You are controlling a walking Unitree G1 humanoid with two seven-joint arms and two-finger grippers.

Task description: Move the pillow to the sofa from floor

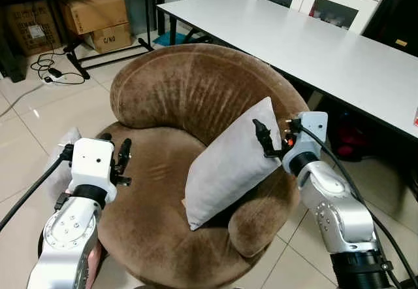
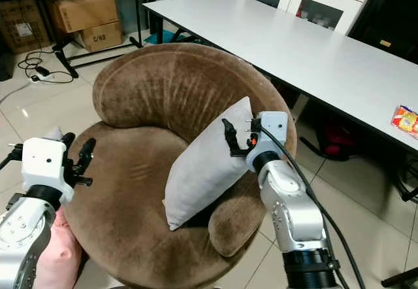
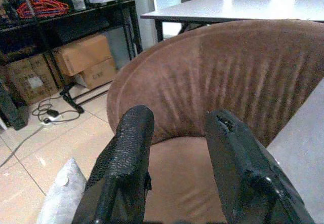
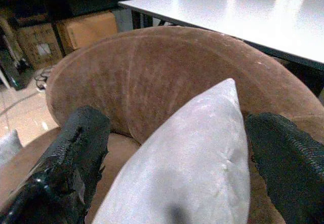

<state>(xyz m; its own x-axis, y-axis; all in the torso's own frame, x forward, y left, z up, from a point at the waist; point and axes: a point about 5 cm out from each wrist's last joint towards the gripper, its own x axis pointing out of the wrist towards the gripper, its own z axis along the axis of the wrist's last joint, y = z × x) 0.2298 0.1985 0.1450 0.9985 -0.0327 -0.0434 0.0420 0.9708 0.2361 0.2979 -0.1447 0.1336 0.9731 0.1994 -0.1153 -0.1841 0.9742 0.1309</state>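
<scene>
The grey pillow (image 1: pixel 230 161) leans on the sofa (image 1: pixel 163 93) seat's right side, long axis slanting up-right; the nearer right gripper (image 1: pixel 269 137), jaws open, straddles its top corner. The left gripper (image 1: pixel 117 158) hangs open.

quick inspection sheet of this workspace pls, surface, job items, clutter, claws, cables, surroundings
surface: round brown sofa, seat mostly bare; pale tiled floor around it
job's things: grey pillow already on the sofa, propped on edge against the right armrest
clutter: a second grey cushion on the floor by the sofa's left side; something pink beside the left arm
claws: right claw open, fingers either side of the pillow's top corner; left claw open, empty, over the sofa's left edge
cables: black cords and a plug on the floor at far left; black cables along both arms
surroundings: white table behind the sofa; cardboard boxes under a dark shelf
</scene>
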